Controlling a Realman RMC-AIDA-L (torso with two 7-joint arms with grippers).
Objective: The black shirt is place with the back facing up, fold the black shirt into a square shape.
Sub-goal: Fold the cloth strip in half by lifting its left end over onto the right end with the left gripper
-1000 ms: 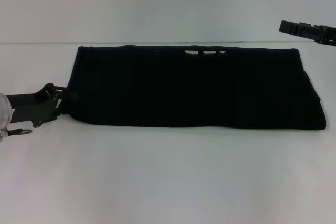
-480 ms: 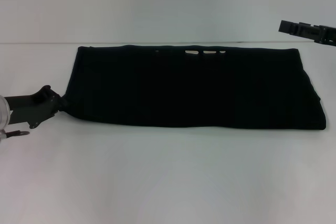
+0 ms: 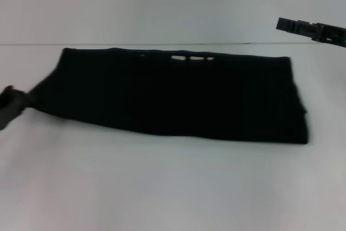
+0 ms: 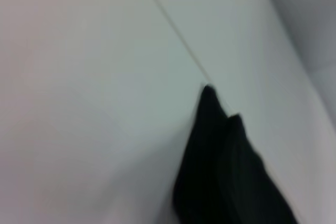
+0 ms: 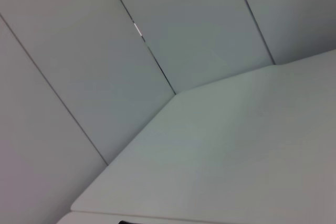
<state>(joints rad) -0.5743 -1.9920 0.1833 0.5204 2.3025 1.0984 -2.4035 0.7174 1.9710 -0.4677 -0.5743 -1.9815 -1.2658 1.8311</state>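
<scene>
The black shirt lies folded into a long flat band across the white table, with a few white marks at its far edge. Its near left corner is drawn out into a point toward my left gripper, which sits at the far left edge of the head view, shut on that corner. In the left wrist view the black shirt shows as a dark bunched fold over the table. My right gripper hangs high at the far right, well above and apart from the cloth.
The white table runs on past a seam right behind the shirt's far edge. The right wrist view shows only the table corner and wall panels.
My left gripper has moved left toward the picture's edge, pulling the shirt's near left corner out. The whole shirt has slid left. The right gripper appears slightly further left.
</scene>
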